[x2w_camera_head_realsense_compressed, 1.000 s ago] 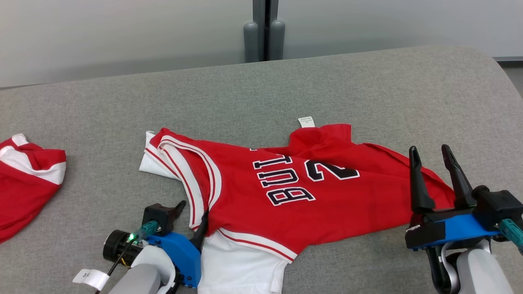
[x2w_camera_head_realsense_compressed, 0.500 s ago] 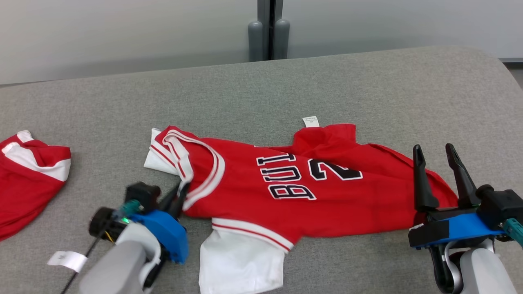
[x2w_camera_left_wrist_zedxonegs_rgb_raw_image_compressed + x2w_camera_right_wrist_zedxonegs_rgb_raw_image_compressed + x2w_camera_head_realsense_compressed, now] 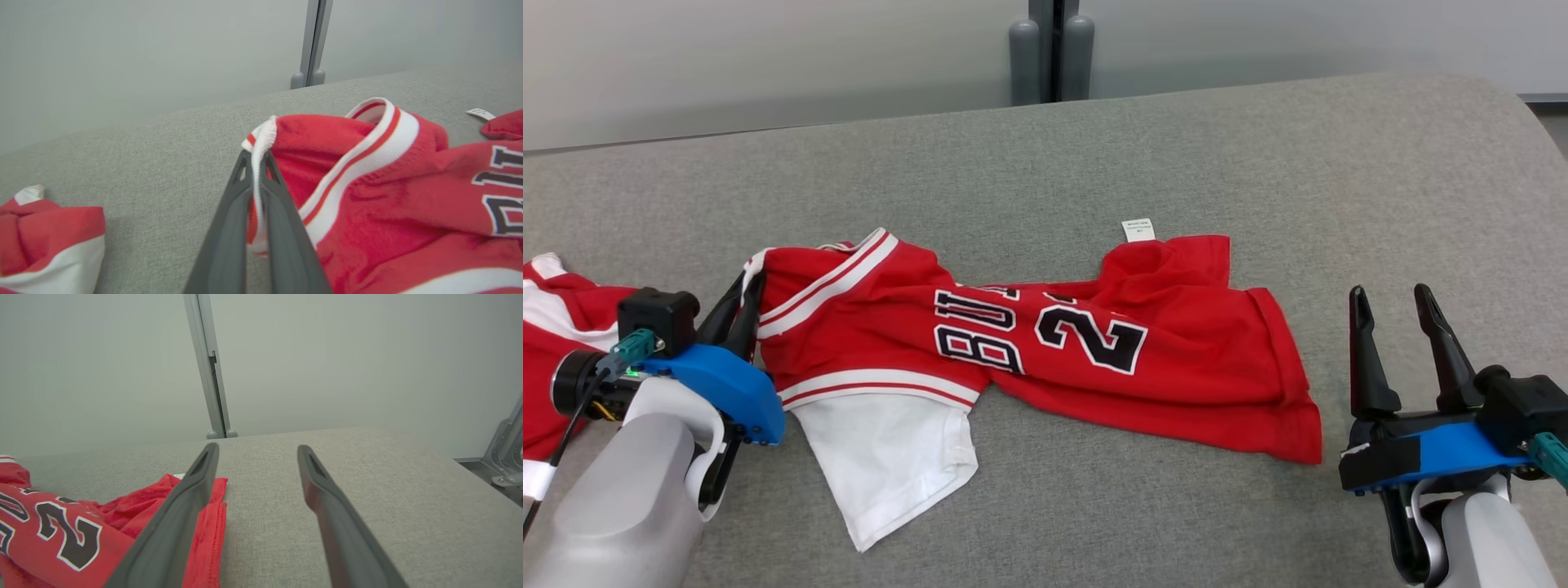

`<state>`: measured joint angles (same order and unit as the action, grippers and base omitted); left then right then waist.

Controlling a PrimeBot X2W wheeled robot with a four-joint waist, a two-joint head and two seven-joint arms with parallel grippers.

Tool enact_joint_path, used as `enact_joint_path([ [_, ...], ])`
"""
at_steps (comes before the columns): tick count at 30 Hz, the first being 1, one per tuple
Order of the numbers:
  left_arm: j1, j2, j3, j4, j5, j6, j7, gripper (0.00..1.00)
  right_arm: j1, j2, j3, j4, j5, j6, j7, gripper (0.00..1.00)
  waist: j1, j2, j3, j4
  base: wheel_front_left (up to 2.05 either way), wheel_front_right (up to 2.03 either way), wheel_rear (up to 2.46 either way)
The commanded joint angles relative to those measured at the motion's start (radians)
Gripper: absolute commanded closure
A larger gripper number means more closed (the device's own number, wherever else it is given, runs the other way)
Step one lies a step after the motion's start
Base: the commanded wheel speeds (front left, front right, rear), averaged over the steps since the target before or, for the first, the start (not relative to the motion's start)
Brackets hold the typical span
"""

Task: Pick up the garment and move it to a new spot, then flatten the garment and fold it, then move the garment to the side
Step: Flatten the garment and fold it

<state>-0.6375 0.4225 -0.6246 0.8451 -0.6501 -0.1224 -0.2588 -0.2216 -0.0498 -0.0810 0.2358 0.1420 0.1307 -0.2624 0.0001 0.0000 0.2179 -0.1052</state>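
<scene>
A grey padded surface (image 3: pixel 1258 163) spans the head view. The red jersey (image 3: pixel 1045 351) lies across its middle, long axis 9 to 3 o'clock, hem toward 3. Another red-and-white garment (image 3: pixel 556 367) crowds the 9 o'clock edge, just beside the left gripper (image 3: pixel 745 286), which is clenched on the jersey's white-trimmed edge. The right gripper (image 3: pixel 1388 290) stands released at 4 o'clock, clear of the cloth. A white label (image 3: pixel 1138 229) lies at the jersey's 12.

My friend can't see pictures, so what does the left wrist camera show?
The left end effector is shut on the white trim of a red jersey bunched on a grey padded surface. Another red and white garment lies at the lower left.
</scene>
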Motion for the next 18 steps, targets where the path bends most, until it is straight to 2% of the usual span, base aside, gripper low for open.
enact_joint_path([
  [1, -0.003, 0.003, 0.007, 0.008, 0.001, 0.009, -0.006, 0.87, -0.009, -0.001, -0.002, 0.002, 0.001, 0.0, -0.004, 0.0, -0.0001, 0.0, 0.0, -0.006, 0.0, 0.0, 0.0],
  [2, 0.0, 0.002, 0.012, 0.007, 0.001, 0.011, -0.007, 0.51, -0.008, -0.001, -0.003, 0.004, 0.002, 0.0, -0.004, 0.0, -0.0001, 0.0, 0.0, -0.008, 0.0, 0.0, 0.0],
  [3, 0.007, -0.001, 0.016, 0.005, 0.005, 0.012, -0.007, 0.0, -0.009, -0.001, -0.005, 0.007, 0.002, 0.0, -0.004, 0.0, -0.0001, 0.0, -0.001, -0.01, 0.0, 0.0, 0.0],
  [7, 0.05, -0.01, 0.069, -0.08, 0.03, 0.031, -0.007, 0.0, 0.0, -0.001, -0.009, 0.015, 0.0, 0.0, -0.004, 0.0, -0.0001, 0.0, -0.016, -0.011, 0.0, 0.0, 0.0],
  [13, 0.197, -0.037, 0.22, -0.296, 0.114, 0.085, -0.006, 0.0, 0.017, -0.001, -0.01, 0.015, -0.007, 0.0, -0.004, 0.0, -0.0001, 0.0, -0.055, 0.005, 0.0, 0.0, 0.0],
  [17, 0.283, -0.059, 0.296, -0.4, 0.169, 0.098, -0.006, 0.0, 0.027, -0.001, -0.008, 0.016, -0.01, 0.0, -0.004, 0.0, -0.0001, 0.0, -0.076, 0.02, 0.0, 0.0, 0.0],
  [18, 0.337, -0.08, 0.342, -0.467, 0.209, 0.104, -0.006, 0.0, 0.033, -0.001, -0.007, 0.017, -0.012, 0.0, -0.004, 0.0, -0.0001, 0.0, -0.087, 0.032, 0.0, 0.0, 0.0],
])
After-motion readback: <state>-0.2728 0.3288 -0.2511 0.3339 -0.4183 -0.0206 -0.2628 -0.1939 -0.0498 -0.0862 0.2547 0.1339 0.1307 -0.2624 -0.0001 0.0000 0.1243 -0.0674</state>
